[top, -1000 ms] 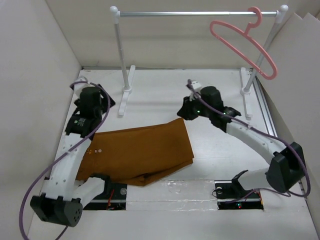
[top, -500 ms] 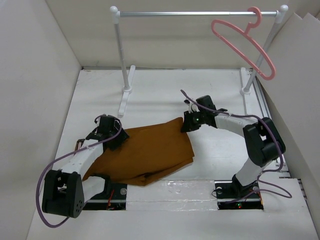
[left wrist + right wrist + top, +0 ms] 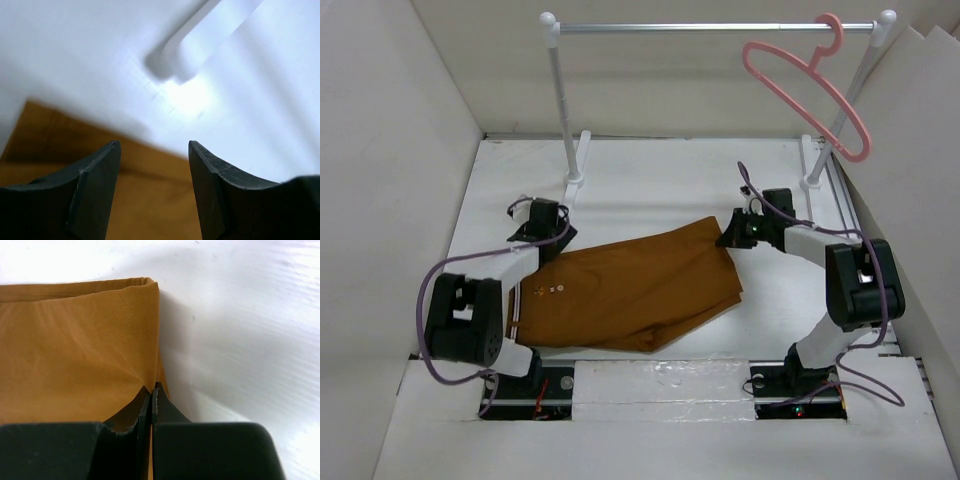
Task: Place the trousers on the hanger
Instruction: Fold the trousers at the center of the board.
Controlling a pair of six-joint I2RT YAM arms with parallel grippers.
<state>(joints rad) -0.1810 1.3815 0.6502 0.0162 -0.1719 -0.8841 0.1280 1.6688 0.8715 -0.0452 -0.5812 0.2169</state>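
Note:
The rust-brown trousers (image 3: 640,285) lie spread flat on the white table; the same cloth fills the lower part of the left wrist view (image 3: 150,200) and the left part of the right wrist view (image 3: 75,355). My right gripper (image 3: 728,238) is shut on their far right corner, with the fabric edge pinched between its tips (image 3: 152,386). At their far left corner, my left gripper (image 3: 550,232) hovers low with its jaws open (image 3: 154,144) and cloth showing in the gap below. The pink hanger (image 3: 810,75) hangs by its hook at the rail's right end.
The silver-and-white clothes rail (image 3: 715,28) stands across the back, with feet at the left (image 3: 575,180) and right (image 3: 810,170). The left foot (image 3: 185,55) shows blurred just ahead of my left gripper. Pale walls enclose the table on both sides.
The right gripper closed on the trousers' corner and drew it rightward, sliding the whole cloth along. The left gripper swung down onto the trousers, then to their far left corner, jaws narrowing slightly.

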